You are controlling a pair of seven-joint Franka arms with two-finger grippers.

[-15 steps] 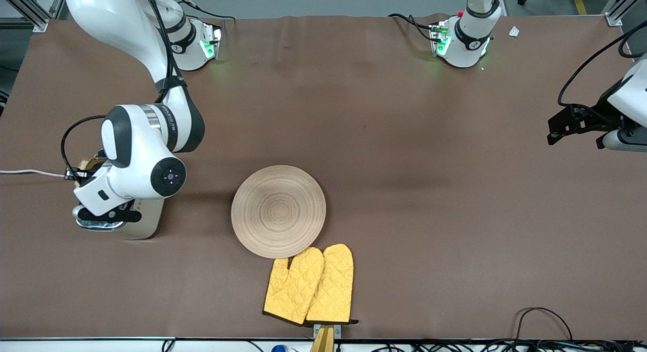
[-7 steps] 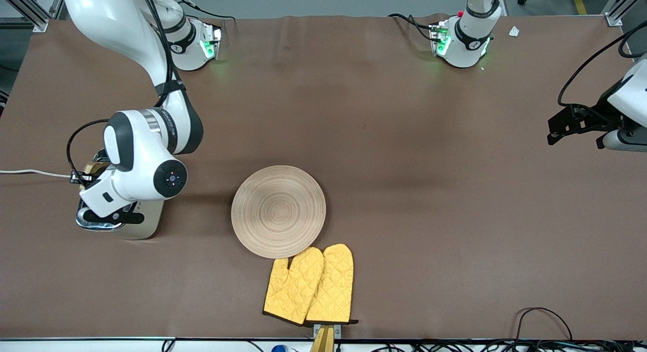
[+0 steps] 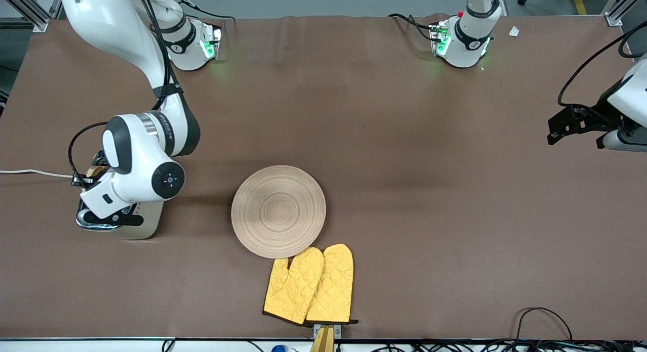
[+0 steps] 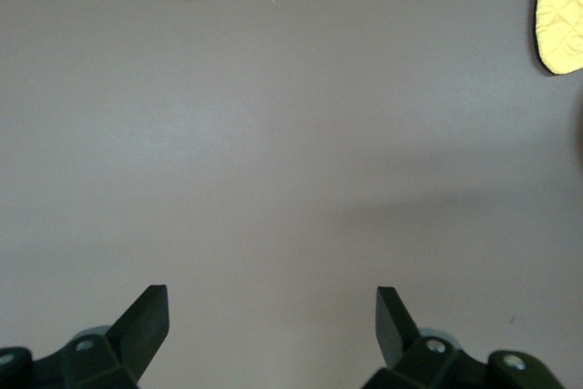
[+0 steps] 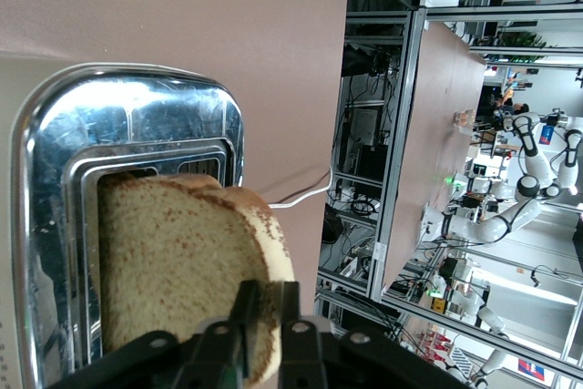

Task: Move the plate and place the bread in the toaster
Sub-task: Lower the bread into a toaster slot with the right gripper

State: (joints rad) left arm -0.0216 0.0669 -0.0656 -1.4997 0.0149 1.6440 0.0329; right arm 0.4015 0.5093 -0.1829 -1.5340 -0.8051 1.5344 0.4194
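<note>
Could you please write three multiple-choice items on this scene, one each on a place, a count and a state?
1. Where is the bread?
A. on the plate
B. partly in a slot of the toaster
C. on the mitts

2. How many yellow oven mitts lie by the plate?
A. one
B. two
C. three

3. How is the left gripper?
A. open, holding nothing
B. shut on the plate
C. shut on a mitt

Answers: 1 B, the right gripper holds the slice in a slot; 2 B, a pair lies side by side; 3 A, its fingers stand wide apart over bare table.
</note>
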